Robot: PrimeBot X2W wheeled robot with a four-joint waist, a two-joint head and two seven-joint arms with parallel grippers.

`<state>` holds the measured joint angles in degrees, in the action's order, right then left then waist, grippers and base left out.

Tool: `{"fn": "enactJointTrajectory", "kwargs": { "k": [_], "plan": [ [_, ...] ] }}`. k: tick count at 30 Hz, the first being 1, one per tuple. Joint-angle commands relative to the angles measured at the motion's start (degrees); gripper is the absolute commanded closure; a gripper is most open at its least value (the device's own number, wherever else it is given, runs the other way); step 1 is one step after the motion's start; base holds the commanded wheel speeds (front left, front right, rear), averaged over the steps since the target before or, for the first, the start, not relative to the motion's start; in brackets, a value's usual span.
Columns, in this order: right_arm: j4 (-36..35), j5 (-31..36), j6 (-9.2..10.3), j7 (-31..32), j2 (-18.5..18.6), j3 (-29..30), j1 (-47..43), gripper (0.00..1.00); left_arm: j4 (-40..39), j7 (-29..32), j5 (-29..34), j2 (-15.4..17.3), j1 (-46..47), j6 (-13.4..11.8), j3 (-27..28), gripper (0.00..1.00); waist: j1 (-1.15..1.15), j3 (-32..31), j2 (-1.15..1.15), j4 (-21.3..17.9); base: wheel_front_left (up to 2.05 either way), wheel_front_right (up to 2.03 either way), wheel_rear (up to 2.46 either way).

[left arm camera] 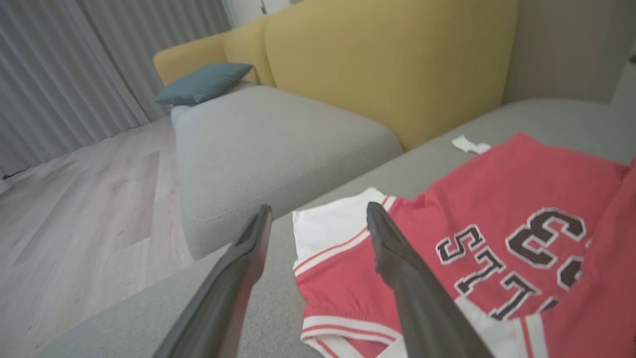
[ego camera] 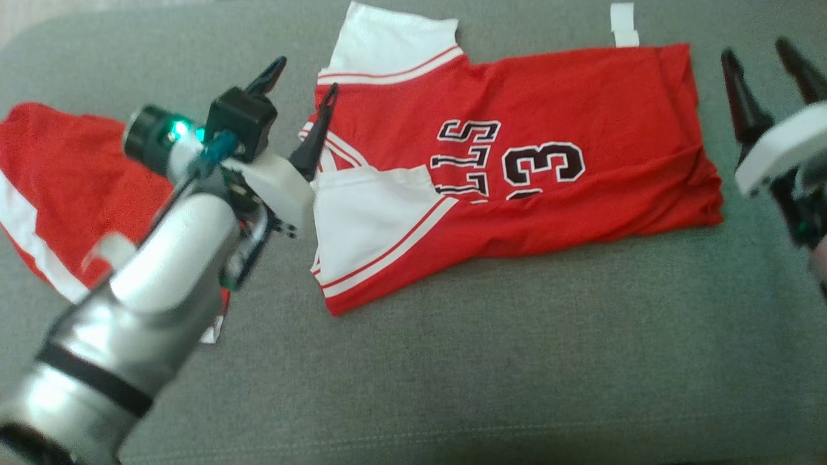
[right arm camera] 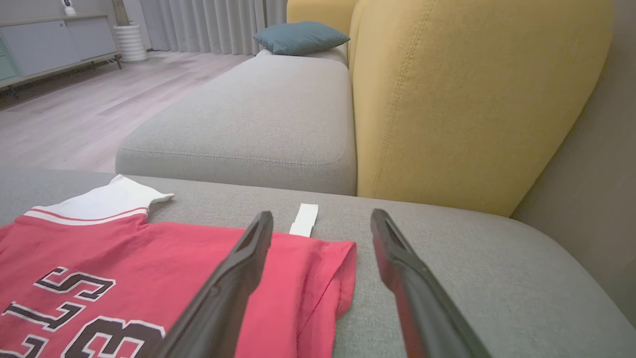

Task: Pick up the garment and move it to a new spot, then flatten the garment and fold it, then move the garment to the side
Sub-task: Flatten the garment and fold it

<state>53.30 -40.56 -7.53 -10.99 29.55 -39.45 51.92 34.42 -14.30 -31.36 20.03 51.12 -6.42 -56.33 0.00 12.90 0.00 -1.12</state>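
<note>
While both end effectors stand with their fingers spread wide and nothing between them, the red basketball jersey (ego camera: 549, 129) lies folded on the grey sofa seat (ego camera: 517, 361), close to its far edge and lengthwise along it. Its front faces up, with the number 23 and dark white-edged letters showing. One white sleeve points toward the far edge, and the other lies folded over the front at the jersey's left end. The left end effector (ego camera: 305, 74) is at that left end, one fingertip over the cloth by the collar and the other over bare seat; whether it touches I cannot tell. The right end effector (ego camera: 756, 50) is off the jersey's right end, clear of the hem. A second red garment with white stripes (ego camera: 52, 161) lies crumpled near the seat's left edge, partly behind the left arm. A white strip (ego camera: 624, 24) lies at the far edge, just beyond the jersey.
</note>
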Motion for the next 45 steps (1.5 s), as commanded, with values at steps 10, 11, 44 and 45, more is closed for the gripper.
{"fn": "enactJointTrajectory", "kwargs": {
  "k": [10,11,44,45],
  "plan": [
    [-12.6,13.7,0.04,-4.0,-5.1,19.7,-19.4,0.0,-25.5,-0.7,5.8,-4.1,-21.4,-10.0,22.6,0.0,0.0,-6.5,0.0,0.2,0.0,0.0,0.0],
    [-14.2,15.9,0.04,-4.0,-6.1,21.7,-21.8,0.0,-26.7,-0.7,6.6,-4.9,-23.4,-10.0,23.8,0.0,0.0,-6.9,0.0,0.2,0.0,0.0,0.0],
    [-33.7,33.3,0.04,-0.2,-21.2,41.4,-38.4,0.0,0.2,5.5,16.2,-16.5,-32.0,-1.2,33.8,0.0,0.0,-3.2,0.0,-3.4,0.0,0.0,0.0],
    [-33.8,33.2,0.04,-0.2,-21.1,41.5,-38.3,0.0,1.4,6.2,16.3,-16.5,-31.5,-1.2,33.5,0.0,0.0,-2.9,0.0,-3.6,0.0,0.0,0.0]
  ]
}}
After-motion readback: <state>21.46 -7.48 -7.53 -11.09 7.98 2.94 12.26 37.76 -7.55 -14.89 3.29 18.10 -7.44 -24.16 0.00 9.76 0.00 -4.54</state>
